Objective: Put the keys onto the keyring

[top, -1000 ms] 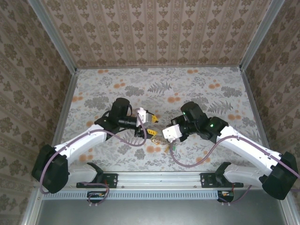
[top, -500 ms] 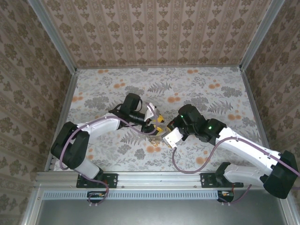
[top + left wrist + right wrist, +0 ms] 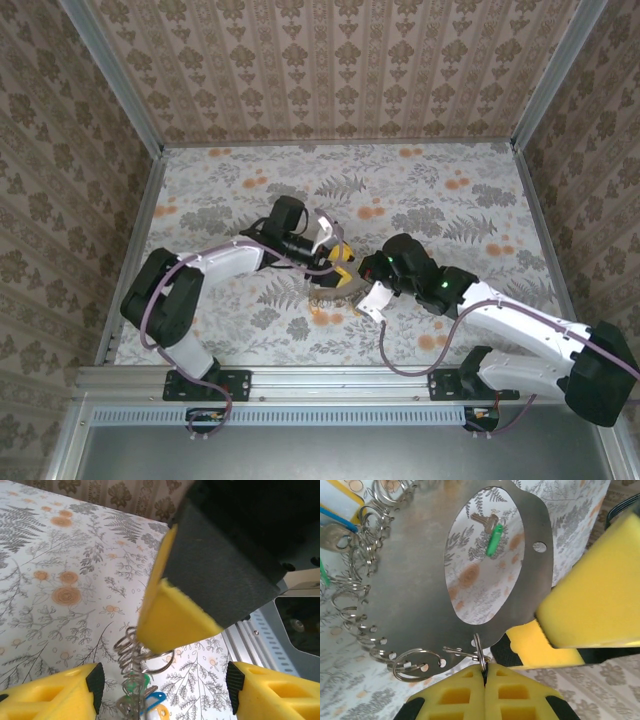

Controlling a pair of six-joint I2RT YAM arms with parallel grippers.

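Two pincers now sit almost nose to nose at the middle of the surface [image 3: 440, 200], and that is not new. Against the view from a second ago, my left pincer [image 3: 338, 262] stands only slightly closer to the other. My right pincer [image 3: 484, 674] is lower, and the keyring [image 3: 420, 565] has come along with it.

Up close the keyring is a flat metal plate with an oval opening, its edge strung with small split rings. My right pincer is clamped tight on one split ring [image 3: 478, 649] at the plate's lower edge. My left pincer is spread wide and grips nothing. One of its yellow fingers [image 3: 585, 605] lies right at the plate's rim, though I cannot tell whether it touches.

One green key [image 3: 492, 540] shows through the opening, lying loose on the surface beyond the plate, so I judge it not yet threaded. The tagged keys [image 3: 135, 692], green and blue, cluster under the rings in the left wrist view; I cannot tell whether they are already on.

I read this as the set-up for a two-handed hold. The left must close on the plate's rim to steady it before any ring can be worked. A thin plate hung from one ring may well swing.
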